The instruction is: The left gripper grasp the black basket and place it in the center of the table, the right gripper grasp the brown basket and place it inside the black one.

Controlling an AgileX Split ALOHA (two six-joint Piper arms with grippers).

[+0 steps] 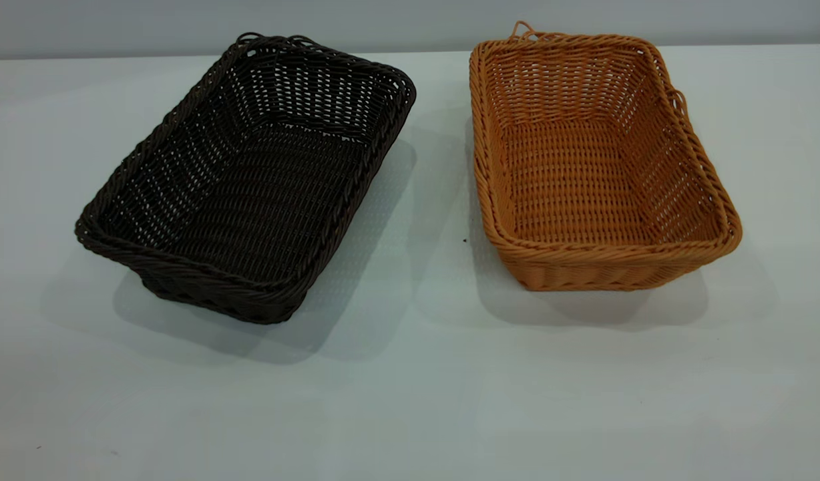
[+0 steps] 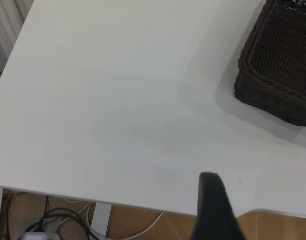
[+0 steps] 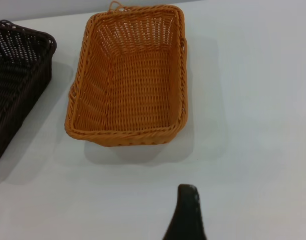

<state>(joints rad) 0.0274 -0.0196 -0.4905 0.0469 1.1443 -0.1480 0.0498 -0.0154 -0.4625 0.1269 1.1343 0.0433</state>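
Note:
The black basket (image 1: 250, 180) stands empty on the table (image 1: 410, 387) at the left, turned at an angle. The brown basket (image 1: 597, 160) stands empty at the right, a gap apart from it. Neither arm shows in the exterior view. In the left wrist view only a black part of my left gripper (image 2: 213, 210) shows, above the table's edge, well away from the black basket (image 2: 280, 65). In the right wrist view a black part of my right gripper (image 3: 187, 212) shows over bare table, short of the brown basket (image 3: 130, 80). Neither gripper holds anything that I can see.
The table's edge (image 2: 117, 202) runs close to the left gripper, with wooden floor and cables (image 2: 57, 220) below it. The black basket's corner (image 3: 17, 75) shows beside the brown one in the right wrist view. Bare tabletop lies in front of both baskets.

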